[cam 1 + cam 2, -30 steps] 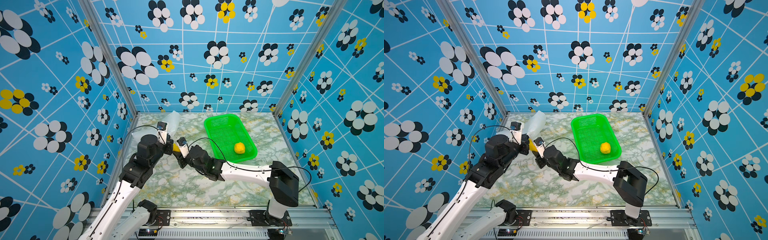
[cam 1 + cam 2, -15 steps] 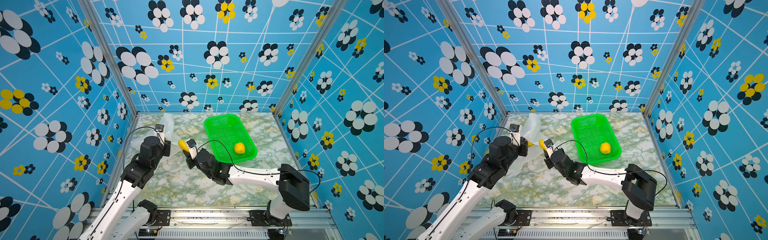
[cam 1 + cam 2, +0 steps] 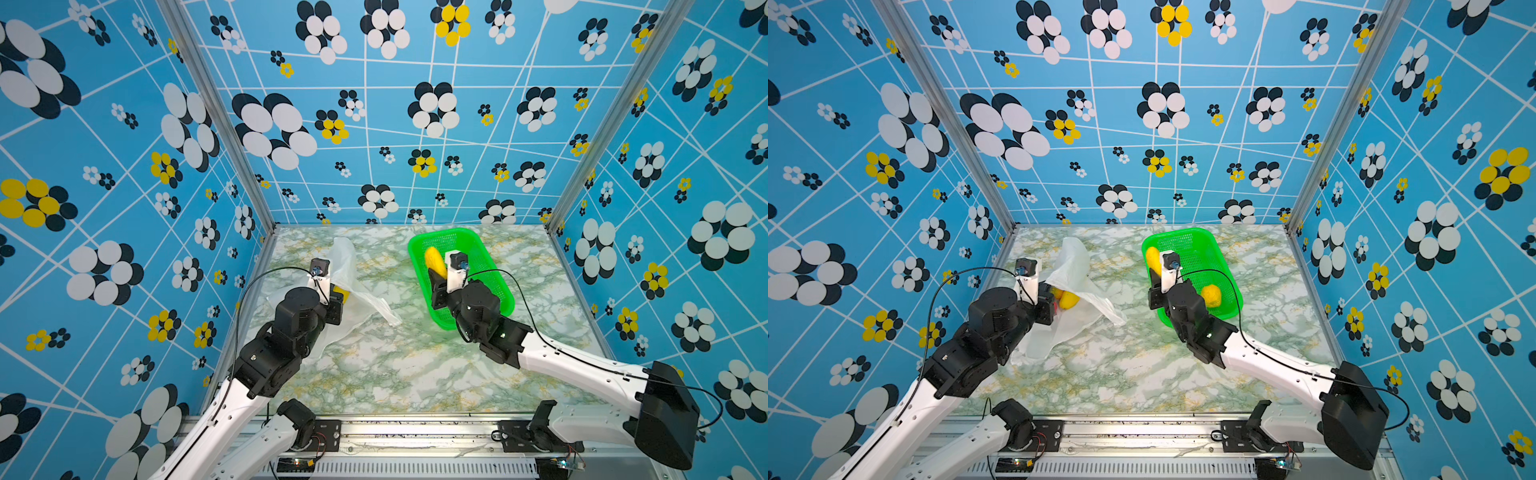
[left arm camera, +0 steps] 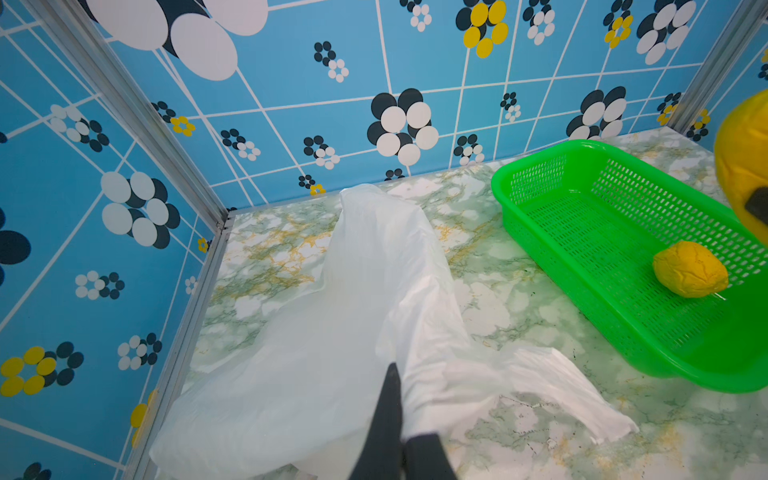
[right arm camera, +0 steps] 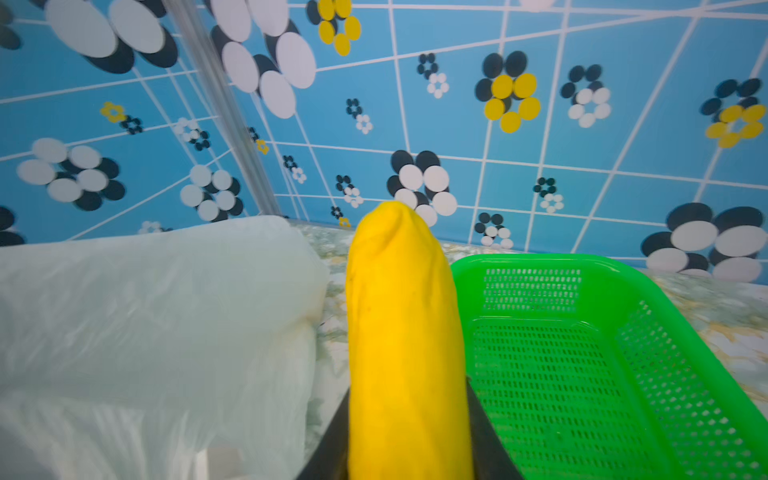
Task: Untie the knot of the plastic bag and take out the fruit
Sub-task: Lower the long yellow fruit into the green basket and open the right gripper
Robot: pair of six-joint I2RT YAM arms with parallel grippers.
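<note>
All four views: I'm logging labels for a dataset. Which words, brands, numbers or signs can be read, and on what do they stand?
None can be read.
The bag, basket, long fruit and round fruit are unprinted.
The walls carry only flowers and lines.
Any marking on the small board by the front rail is too small to read.

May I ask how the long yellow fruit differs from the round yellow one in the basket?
The long yellow fruit is elongated and smooth; the round yellow fruit is stubby and wrinkled. The right end effector grips the long one; the round one lies in the green basket. Both are yellow.
</note>
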